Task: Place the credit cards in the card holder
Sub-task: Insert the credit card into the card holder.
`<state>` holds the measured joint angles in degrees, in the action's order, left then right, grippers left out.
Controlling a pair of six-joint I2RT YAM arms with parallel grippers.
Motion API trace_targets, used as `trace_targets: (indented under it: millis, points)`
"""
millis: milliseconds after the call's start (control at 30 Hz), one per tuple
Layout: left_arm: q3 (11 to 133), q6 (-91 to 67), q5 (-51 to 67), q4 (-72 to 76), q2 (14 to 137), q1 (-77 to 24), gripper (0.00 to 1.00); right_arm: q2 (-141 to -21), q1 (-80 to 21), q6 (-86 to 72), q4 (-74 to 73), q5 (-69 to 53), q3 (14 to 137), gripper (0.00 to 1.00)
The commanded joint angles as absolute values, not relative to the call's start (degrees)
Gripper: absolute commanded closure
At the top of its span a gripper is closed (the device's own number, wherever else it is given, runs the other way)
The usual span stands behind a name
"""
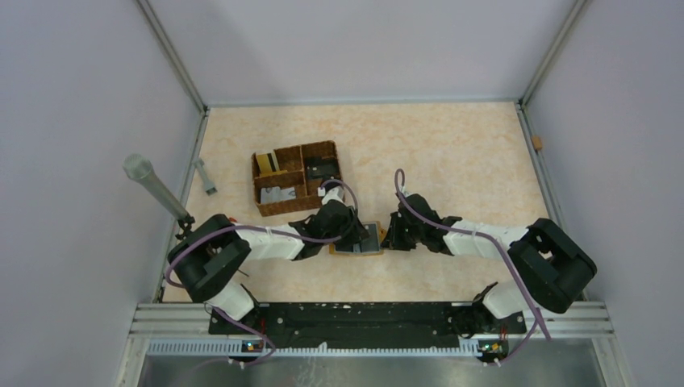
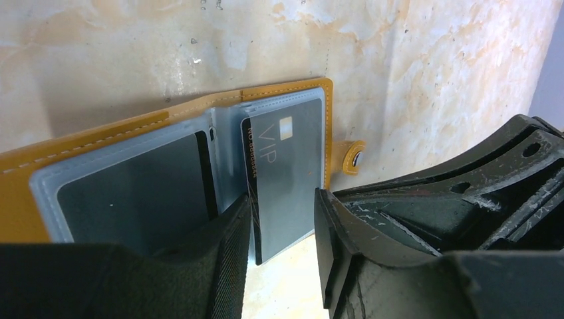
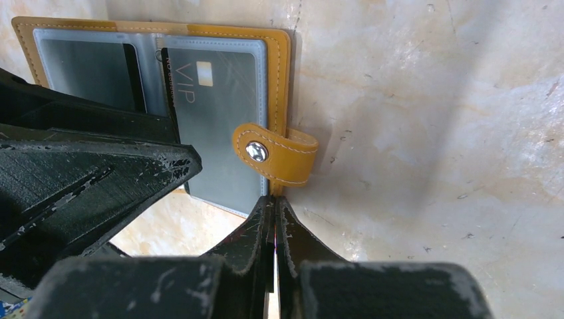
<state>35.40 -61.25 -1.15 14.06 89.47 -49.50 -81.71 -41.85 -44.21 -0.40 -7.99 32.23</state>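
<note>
Grey "VIP" card (image 2: pixel 286 166) in mustard holder (image 2: pixel 20 199)

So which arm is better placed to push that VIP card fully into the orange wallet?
Left. The left hand, open, straddles the VIP card; the right hand is shut, tips at the card holder's edge beside the strap.

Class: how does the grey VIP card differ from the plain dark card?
The grey VIP card bears lettering and a chip; the plain dark card looks blank. The VIP card lies within the mustard wallet's edges; the dark card seems tucked in. Both lie in clear sleeves.
</note>
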Motion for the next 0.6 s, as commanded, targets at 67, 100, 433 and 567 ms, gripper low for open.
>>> trace_targets:
  millis: [67, 100, 433, 567]
  points:
    - [37.2, -58.2, -2.1, 12.8, 88.8, -50.4, 0.49, -79.5, -42.4, -44.9, 2.4, -7.0, 32.4, 1.00]
    - [36.8, -57.4, -2.9, 12.7, 87.3, -50.4, 0.45, -78.9, -42.4, -44.7, 1.7, -6.4, 32.5, 1.00]
    - [38.8, -49.3, -9.7, -6.6, 70.2, -48.4, 0.10, -70.4, -42.4, -41.3, -9.0, -1.6, 36.1, 0.68]
    - [35.0, -49.3, -5.7, -6.8, 66.7, -44.9, 0.08, -66.3, -42.4, -39.3, -8.7, -2.6, 36.8, 0.60]
